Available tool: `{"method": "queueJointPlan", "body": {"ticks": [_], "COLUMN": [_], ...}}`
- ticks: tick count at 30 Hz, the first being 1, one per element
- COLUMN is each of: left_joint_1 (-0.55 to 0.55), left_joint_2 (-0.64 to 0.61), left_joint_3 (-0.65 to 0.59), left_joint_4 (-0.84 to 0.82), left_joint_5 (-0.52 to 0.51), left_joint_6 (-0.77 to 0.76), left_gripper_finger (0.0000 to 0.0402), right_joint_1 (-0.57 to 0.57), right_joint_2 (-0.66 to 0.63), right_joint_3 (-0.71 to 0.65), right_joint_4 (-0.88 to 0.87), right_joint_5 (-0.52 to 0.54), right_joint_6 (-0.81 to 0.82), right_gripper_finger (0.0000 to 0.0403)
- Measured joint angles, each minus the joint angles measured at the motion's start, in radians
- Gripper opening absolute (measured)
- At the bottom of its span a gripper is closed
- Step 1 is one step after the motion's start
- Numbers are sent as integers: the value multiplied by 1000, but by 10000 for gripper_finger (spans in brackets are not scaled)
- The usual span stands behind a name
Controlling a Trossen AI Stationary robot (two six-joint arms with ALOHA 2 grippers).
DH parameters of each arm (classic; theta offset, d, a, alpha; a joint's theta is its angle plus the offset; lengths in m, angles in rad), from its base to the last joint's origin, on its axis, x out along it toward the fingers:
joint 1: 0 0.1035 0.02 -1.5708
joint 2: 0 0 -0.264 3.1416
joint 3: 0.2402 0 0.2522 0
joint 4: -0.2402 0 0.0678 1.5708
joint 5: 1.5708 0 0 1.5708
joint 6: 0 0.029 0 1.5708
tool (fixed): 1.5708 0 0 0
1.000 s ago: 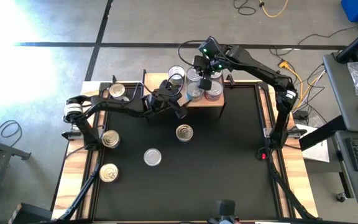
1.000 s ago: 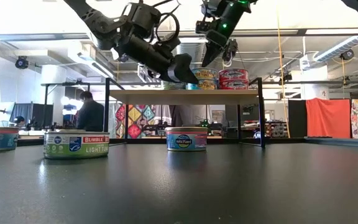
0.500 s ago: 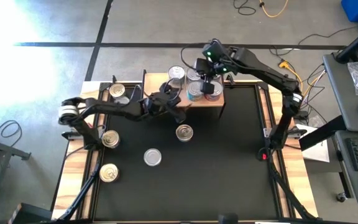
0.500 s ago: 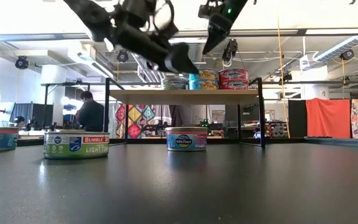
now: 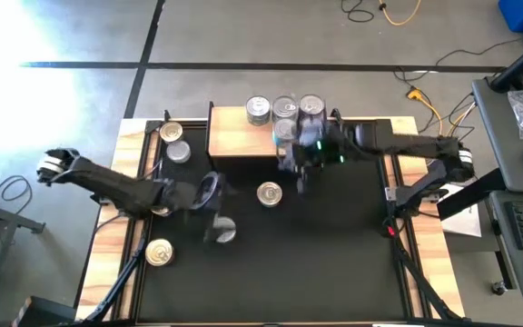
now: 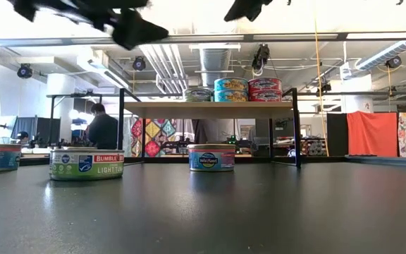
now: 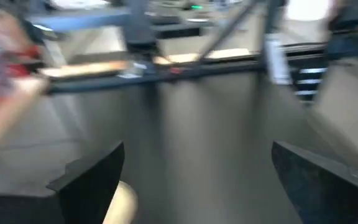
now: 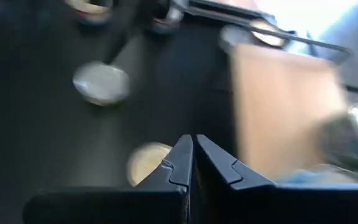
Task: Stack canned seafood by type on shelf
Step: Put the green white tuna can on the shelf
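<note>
On the table's left edge we had two gold-lidded cans, the upper one half hidden by our left arm, with two more cans farther back by the shelf's left end. Our left hand hovered over the table just above the silver can, fingers spread wide and empty. Right of it lay a gold can, alone in front of the shelf. On the shelf itself stood the sorted cans, crowded toward its right half; the low view showed at least one pair stacked. Our right hand hung just off the shelf's front edge, near the gold can, fingers pressed together and carrying nothing.

We judged the step to be fetching the next loose can. To do it well, we should centre the spread left hand over the silver can, come straight down, and pinch its rim across the middle before lifting. The right hand ought to open first, and keep clear of the left arm's path to the shelf.
</note>
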Motion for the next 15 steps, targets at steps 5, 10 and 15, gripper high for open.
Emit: {"method": "queueJointPlan", "body": {"ticks": [5, 10, 15], "left_joint_1": [-224, -409, -497], "left_joint_2": [-56, -44, -10], "left_joint_3": [-62, -27, 68], "left_joint_4": [-30, -287, -623], "left_joint_5": [-141, -302, -373], "left_joint_6": [-214, -459, -683], "left_gripper_finger": [390, 390, 390], "right_joint_1": [161, 336, 494], "right_joint_2": [-32, -10, 72], "right_joint_3": [-136, -228, -250], "right_joint_4": [127, 299, 348], "right_joint_5": [8, 121, 235], "right_joint_6": [173, 302, 399], "right_gripper_finger": [12, 12, 12]}}
